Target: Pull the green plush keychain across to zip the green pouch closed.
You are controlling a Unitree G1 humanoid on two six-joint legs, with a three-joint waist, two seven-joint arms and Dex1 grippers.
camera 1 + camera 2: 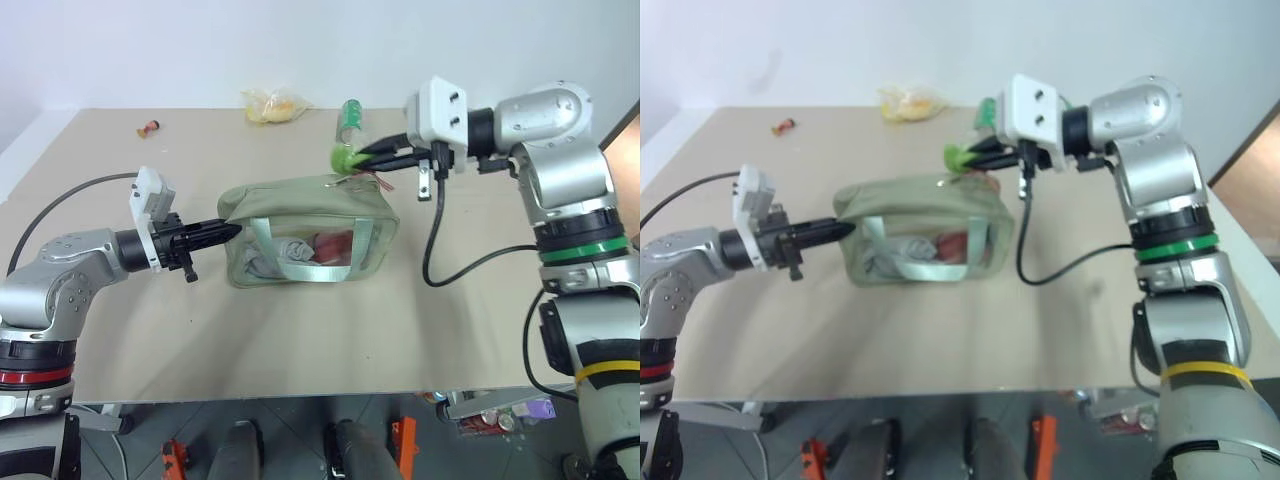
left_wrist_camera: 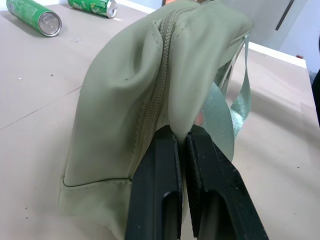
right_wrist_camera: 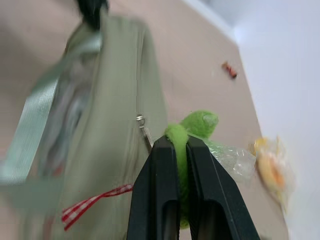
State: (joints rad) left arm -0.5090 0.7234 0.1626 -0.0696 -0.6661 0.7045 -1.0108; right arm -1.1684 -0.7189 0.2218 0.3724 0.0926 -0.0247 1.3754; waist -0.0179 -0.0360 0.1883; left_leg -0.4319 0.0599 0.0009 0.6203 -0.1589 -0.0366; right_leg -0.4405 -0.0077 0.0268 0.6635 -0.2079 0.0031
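Observation:
The green pouch (image 1: pixel 310 235) stands in the middle of the table, its clear side panel and two green straps facing me. My left gripper (image 1: pixel 228 230) is shut on the fabric at the pouch's left end (image 2: pixel 180 100), beside the zipper seam. Above the pouch's top right end, my right gripper (image 1: pixel 362 158) is shut on the green plush keychain (image 1: pixel 346 158). In the right wrist view the lime plush (image 3: pixel 192 125) bulges out between the black fingers (image 3: pixel 162 170), and its cord runs to the zipper pull (image 3: pixel 144 127) on the pouch top.
A yellow plastic bag (image 1: pixel 274 105) lies at the back of the table, and a green can (image 1: pixel 350 118) lies just behind the right gripper. A small red item (image 1: pixel 150 126) sits at the far left. A red checked ribbon (image 3: pixel 95 202) hangs from the pouch.

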